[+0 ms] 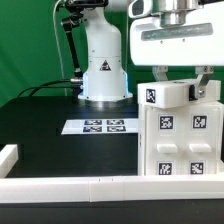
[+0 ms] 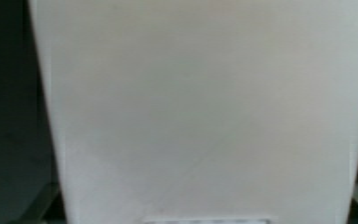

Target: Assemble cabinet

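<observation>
The cabinet (image 1: 180,140) is a large white box with several black-and-white tags on its face, standing at the exterior view's right near the front rail. A smaller white block with a tag (image 1: 165,96) sits at its top. My gripper (image 1: 183,86) comes straight down over that top, with a finger on each side of it. In the wrist view the cabinet's plain white surface (image 2: 194,110) fills almost the whole picture, and my fingertips are hidden.
The marker board (image 1: 100,126) lies flat on the black table in the middle. The arm's white base (image 1: 103,65) stands behind it. A long white border rail (image 1: 70,185) runs along the front, and a short white piece (image 1: 8,155) stands at the left edge.
</observation>
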You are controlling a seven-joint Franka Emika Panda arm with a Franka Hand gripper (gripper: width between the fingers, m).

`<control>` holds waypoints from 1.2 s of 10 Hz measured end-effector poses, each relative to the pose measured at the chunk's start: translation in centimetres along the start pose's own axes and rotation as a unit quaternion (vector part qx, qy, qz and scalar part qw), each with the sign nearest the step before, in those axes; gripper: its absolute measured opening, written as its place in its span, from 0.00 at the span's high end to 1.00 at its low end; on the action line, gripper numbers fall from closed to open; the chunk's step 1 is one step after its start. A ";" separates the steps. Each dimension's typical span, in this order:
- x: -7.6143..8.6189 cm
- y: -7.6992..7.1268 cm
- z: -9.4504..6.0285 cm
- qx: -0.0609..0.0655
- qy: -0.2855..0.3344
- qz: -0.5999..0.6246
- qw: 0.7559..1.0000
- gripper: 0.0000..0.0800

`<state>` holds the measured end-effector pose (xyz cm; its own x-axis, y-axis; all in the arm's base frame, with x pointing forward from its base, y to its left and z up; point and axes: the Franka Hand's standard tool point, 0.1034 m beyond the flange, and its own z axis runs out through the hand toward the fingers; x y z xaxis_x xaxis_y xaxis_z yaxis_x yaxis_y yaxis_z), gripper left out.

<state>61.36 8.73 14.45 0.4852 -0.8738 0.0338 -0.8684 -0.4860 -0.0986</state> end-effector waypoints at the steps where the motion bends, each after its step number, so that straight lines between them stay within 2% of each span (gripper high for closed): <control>1: 0.0 0.0 0.0 -0.001 0.001 0.050 0.999 0.32; 3: -0.1 0.0 0.0 0.002 -0.005 0.159 0.987 0.32; 6: 0.0 0.1 0.1 0.004 -0.016 0.299 0.954 0.32; 8: -0.1 0.2 0.1 0.002 -0.027 0.366 0.930 0.32; 10: -0.1 0.1 0.1 0.002 -0.034 0.398 0.917 0.30; 11: -0.4 0.0 0.1 0.002 -0.037 0.394 0.918 0.30; 12: -0.4 0.0 0.1 0.003 -0.038 0.385 0.922 0.08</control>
<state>61.19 9.09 14.35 -0.2690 -0.9559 -0.1180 -0.9579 0.2782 -0.0705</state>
